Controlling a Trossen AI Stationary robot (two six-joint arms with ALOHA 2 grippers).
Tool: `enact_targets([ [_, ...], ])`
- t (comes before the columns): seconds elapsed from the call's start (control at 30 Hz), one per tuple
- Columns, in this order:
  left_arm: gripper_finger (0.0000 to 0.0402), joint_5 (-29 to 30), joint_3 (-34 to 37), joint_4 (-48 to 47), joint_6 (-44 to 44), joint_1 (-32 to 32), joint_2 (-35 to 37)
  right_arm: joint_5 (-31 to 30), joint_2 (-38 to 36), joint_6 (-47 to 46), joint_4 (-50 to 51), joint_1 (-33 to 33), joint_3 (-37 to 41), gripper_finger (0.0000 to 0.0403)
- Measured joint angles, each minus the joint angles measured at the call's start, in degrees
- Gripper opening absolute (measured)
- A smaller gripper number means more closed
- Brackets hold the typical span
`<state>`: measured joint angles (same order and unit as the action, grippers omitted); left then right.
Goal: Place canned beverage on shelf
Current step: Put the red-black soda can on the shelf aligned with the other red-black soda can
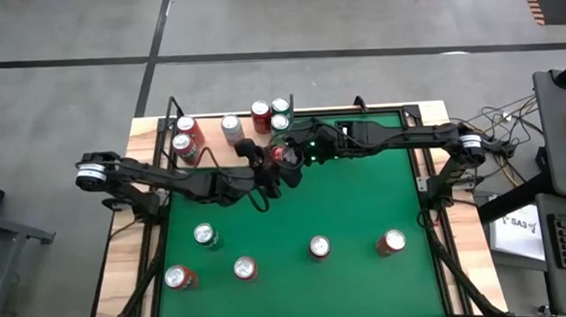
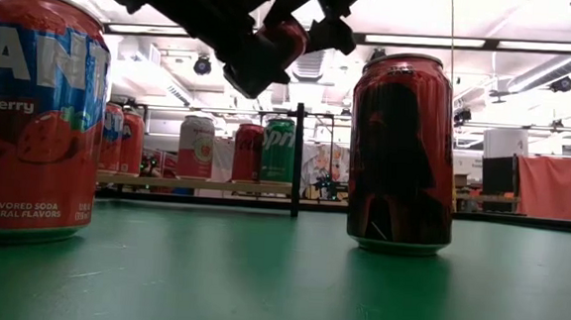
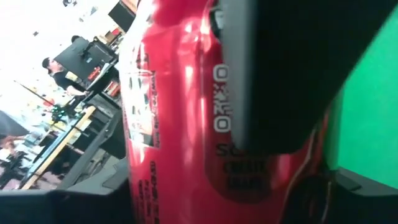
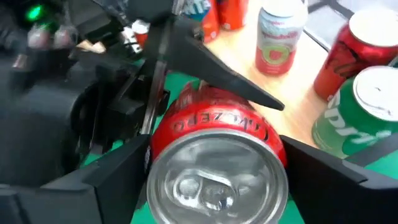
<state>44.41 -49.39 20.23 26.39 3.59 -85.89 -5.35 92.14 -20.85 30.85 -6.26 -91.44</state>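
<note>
A red cola can (image 1: pixel 281 156) hangs over the green felt, just off the near edge of the pale wood shelf (image 1: pixel 211 135). Both grippers meet at it. My left gripper (image 1: pixel 269 169) reaches in from the table's left, my right gripper (image 1: pixel 290 155) from the right. In the right wrist view the can's silver top (image 4: pixel 214 180) faces the camera. The low view shows the can (image 2: pixel 278 42) tilted, high above the felt. Several cans stand upright on the shelf (image 4: pixel 298 93). My left gripper pinches the can's side wall (image 3: pixel 205 124) between its two fingers, which lie across the can; one finger (image 3: pixel 286 74) covers part of the label. It comes nearly level from the table's left. The can is clear of the felt and tilted. My right gripper has its two fingers (image 4: pixel 106 180) against opposite sides of the can's wall near the top rim (image 4: pixel 163 134). It comes from the table's right, slanting down, with the fingers running along the can. The can is lifted clear, its top toward this arm.
Several more cans stand on the near half of the felt, among them one (image 1: pixel 206 236) at the left and one (image 1: pixel 391 241) at the right. A strawberry soda can (image 2: pixel 30 115) and a dark red can (image 2: pixel 402 152) stand close to the low camera. Black upright rods (image 2: pixel 296 161) edge the shelf.
</note>
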Motion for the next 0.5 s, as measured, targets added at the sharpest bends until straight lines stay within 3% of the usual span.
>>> enact_targets([
  [0.13, 0.0274, -4.5, 0.1, -3.8, -0.3, 0.1, 3.4, 0.7, -1.0, 2.4, -0.5, 0.1, 0.0, 0.0359],
  [0.27, 0.0274, -10.2, 1.5, -5.8, -1.9, -0.3, 8.4, 2.5, -3.1, 4.0, -0.6, 0.1, -0.4, 0.0365],
  [0.5, 0.0274, -29.3, 6.2, -3.7, -5.5, 0.0, 19.7, 4.4, -9.9, 13.7, -0.9, 0.4, -1.0, 0.0367],
])
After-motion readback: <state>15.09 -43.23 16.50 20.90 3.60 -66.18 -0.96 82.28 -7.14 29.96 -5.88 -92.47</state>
